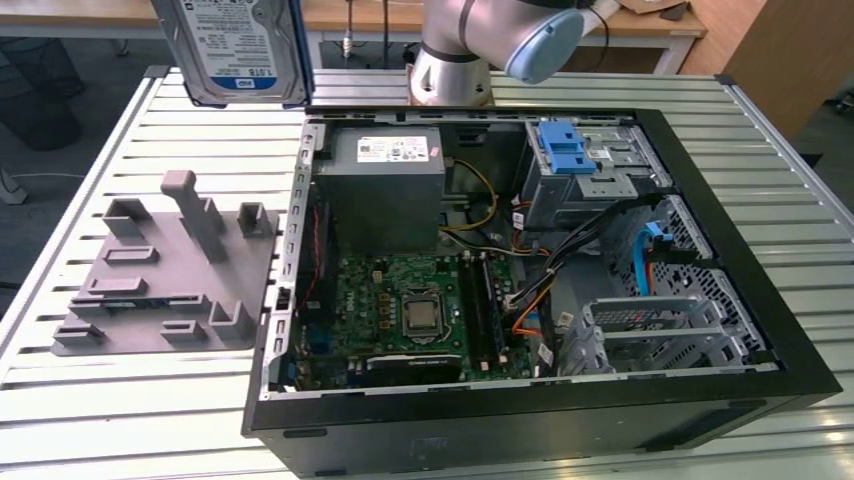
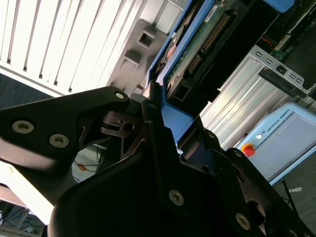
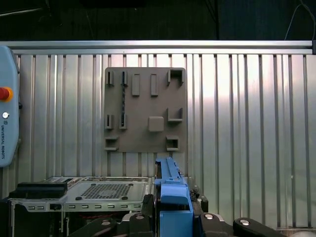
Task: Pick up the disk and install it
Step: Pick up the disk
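Clamps the disk point(image 2: 200, 42) with the gripper point(image 2: 165, 111): black fingers point(image 2: 150, 133) shut onto both faces of the blue bracket point(image 3: 173, 195) clipped round it, plastic pinched with no gap, as seen in both wrist views. Shows the disk's green circuit-board underside in the second wrist view, the bracket edge-on in the first.

Holds it high at the exterior view's upper left, label toward the camera, bracket along the edge toward that view's right, slightly tilted, well above the slatted table point(image 1: 80, 400) and touching nothing on it.

Below, at the exterior view's left: grey fixture plate point(image 1: 160, 280), flat on the slats, studded with raised pegs and slotted blocks, just beside the open computer case point(image 1: 534, 440).

Inside the case, from that view's left: grey power-supply box point(image 1: 387, 190) with a white sticker against the far wall; green motherboard point(image 1: 387, 320) nearer the camera, bare processor point(image 1: 423, 315) at its middle; loose cables point(image 1: 534, 250), yellow, black and orange, running across toward the right. Behind the case's far wall, rising off the table: silver arm point(image 1: 454, 60) with a pale blue joint cap. Further right, in the far corner of the case: metal drive cage point(image 1: 601, 170) topped by a blue latch point(image 1: 574, 150); nearer the camera, a second, perforated metal cage point(image 1: 654, 330), with a blue cable point(image 1: 650, 250) between the two.

In the first wrist view, also a pale blue pendant point(image 3: 7, 113) with a red button, well apart from the plate.
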